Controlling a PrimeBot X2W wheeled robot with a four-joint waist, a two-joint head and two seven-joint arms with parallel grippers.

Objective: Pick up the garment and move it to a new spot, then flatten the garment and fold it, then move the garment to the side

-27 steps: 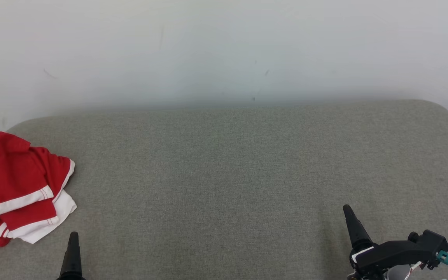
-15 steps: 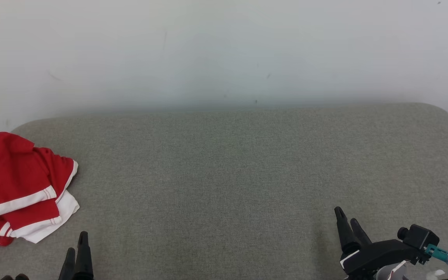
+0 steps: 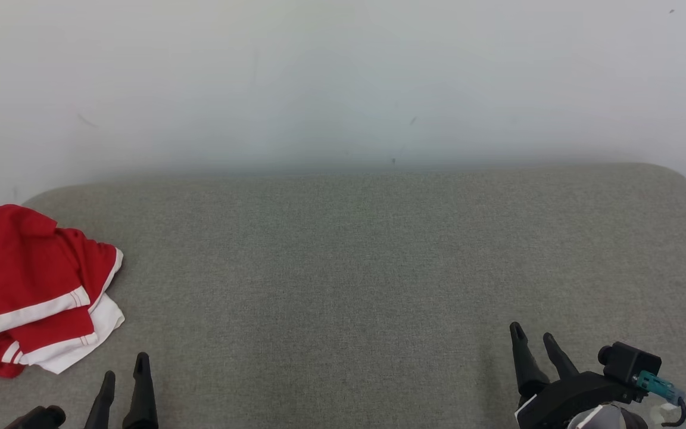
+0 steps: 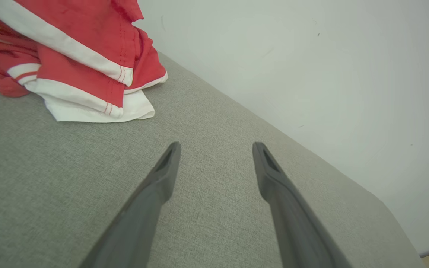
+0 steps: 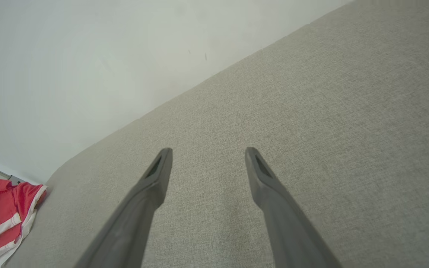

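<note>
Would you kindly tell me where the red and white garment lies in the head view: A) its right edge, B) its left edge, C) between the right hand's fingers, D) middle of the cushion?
B: the garment lies bunched at the cushion's left edge, near the open left hand, apart from it.

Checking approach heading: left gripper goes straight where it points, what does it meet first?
The left gripper probably meets bare grey cushion, then the white wall; depth unclear. The red garment lies left of that line.
</note>
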